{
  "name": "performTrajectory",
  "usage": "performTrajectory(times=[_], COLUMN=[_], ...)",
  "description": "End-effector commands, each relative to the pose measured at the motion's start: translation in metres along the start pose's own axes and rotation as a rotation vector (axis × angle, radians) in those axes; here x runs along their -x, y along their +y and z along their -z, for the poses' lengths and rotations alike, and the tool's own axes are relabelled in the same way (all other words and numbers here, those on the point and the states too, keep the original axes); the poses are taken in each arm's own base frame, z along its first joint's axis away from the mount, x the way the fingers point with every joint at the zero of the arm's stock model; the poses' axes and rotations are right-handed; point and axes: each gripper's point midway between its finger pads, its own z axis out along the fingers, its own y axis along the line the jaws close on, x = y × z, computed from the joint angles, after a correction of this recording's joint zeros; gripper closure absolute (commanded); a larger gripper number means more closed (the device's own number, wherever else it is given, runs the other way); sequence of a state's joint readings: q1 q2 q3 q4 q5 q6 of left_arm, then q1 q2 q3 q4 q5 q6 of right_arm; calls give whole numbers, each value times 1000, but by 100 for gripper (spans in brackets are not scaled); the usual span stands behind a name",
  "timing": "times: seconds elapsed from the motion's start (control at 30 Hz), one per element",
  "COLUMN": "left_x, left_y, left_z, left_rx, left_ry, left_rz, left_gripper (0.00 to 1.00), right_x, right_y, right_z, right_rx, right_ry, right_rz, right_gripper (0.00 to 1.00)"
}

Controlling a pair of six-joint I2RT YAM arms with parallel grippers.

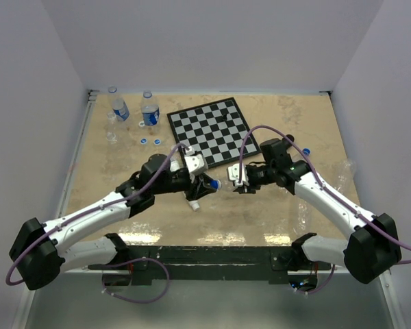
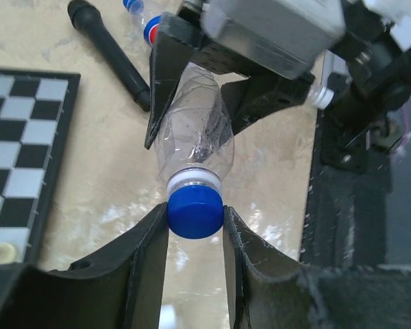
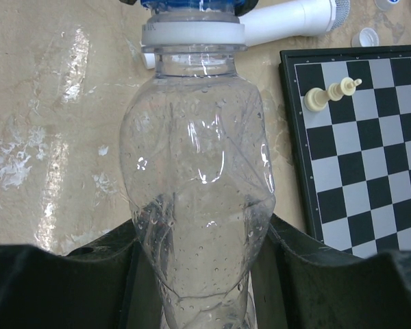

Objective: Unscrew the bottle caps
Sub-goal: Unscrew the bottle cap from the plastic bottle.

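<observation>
**Ana:** Shoulder joints (image 1: 373, 247) of both arms sit nearest in the overhead view, at 8 and 4 o'clock. Where do the arms meet?

**Ben:** Over the middle of the worktop (image 1: 294, 116). The left gripper (image 1: 207, 186) reaches in from 8 o'clock and the right gripper (image 1: 241, 179) from 4 o'clock. A clear bottle (image 1: 227, 181) bridges them, its blue cap (image 1: 216, 184) pointing to 9 o'clock.

**Ana:** And elsewhere?

**Ben:** A chessboard (image 1: 212, 131) lies at 12 o'clock. Two more bottles (image 1: 119, 107) stand at 11 o'clock, with loose caps (image 1: 143, 141) just beside them.

**Ana:** What does the left wrist camera show?

**Ben:** Its own fingers rise from 6 o'clock and press on both sides of the blue cap, clamped with no gap. The bottle runs up to 12 o'clock, where the right gripper pinches its body. A black microphone (image 2: 109, 55) lies at 11 o'clock.

**Ana:** And the right wrist camera?

**Ben:** The bottle fills the middle, its dented body clamped between the fingers at 6 o'clock. Its white neck ring and the cap are at 12 o'clock. A white microphone (image 3: 294, 17) lies at 1 o'clock. The chessboard at 3 o'clock carries one pale chess piece (image 3: 317, 99).
</observation>
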State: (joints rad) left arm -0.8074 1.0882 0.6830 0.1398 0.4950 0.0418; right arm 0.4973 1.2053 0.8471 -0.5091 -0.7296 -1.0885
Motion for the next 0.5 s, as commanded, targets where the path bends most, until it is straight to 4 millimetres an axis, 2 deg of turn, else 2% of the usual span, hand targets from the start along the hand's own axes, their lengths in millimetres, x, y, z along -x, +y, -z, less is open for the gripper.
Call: performTrajectory(times=[0.0, 0.1, 0.23, 0.33, 0.47], left_x=[36, 31, 38, 42, 46], left_y=[-3, 0, -5, -6, -4], left_z=[7, 12, 7, 0, -3], left_rx=[105, 210, 204, 182, 169], left_ry=[-83, -70, -84, -100, -113], left_rz=[523, 859, 1110, 1213, 1197], left_gripper=[100, 100, 100, 100, 100], right_x=[10, 10, 9, 9, 9], right_y=[-4, -4, -3, -3, -3], right_z=[0, -1, -1, -1, -1], right_rx=[-6, -5, 0, 0, -1], right_ry=[-34, -34, -33, -33, -31], right_rz=[18, 17, 15, 13, 13], right_gripper=[94, 94, 94, 94, 94])
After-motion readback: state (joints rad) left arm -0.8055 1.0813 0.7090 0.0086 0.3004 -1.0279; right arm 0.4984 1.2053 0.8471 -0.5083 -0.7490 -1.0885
